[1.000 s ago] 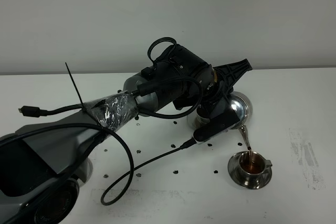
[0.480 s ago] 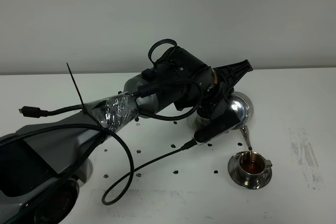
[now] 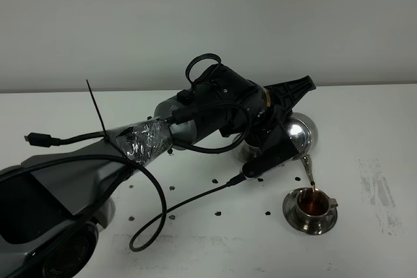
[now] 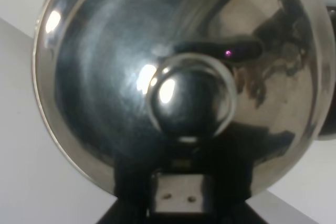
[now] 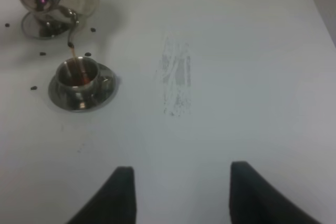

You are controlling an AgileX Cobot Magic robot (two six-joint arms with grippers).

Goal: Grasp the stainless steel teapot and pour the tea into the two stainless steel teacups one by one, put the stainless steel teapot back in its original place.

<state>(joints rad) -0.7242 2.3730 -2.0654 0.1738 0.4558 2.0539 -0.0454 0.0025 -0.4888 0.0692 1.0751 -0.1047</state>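
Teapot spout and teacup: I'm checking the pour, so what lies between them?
A thin stream of tea, running from teapot spout to teacup; the right wrist view shows it.

teapot [image 3: 300, 133] handle hidden, apparently behind arm [image 3: 215, 105]

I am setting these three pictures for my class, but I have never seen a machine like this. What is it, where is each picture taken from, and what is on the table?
This is a robot with two arms, each ending in an end effector. One picture comes from a camera mounted high. The other two come from cameras on the wrists. The left end effector holds the stainless steel teapot tilted. Reddish tea runs from its spout into a small steel teacup on a saucer. The left wrist picture shows the pot's lid close up. The right end effector is open and empty over the white table.
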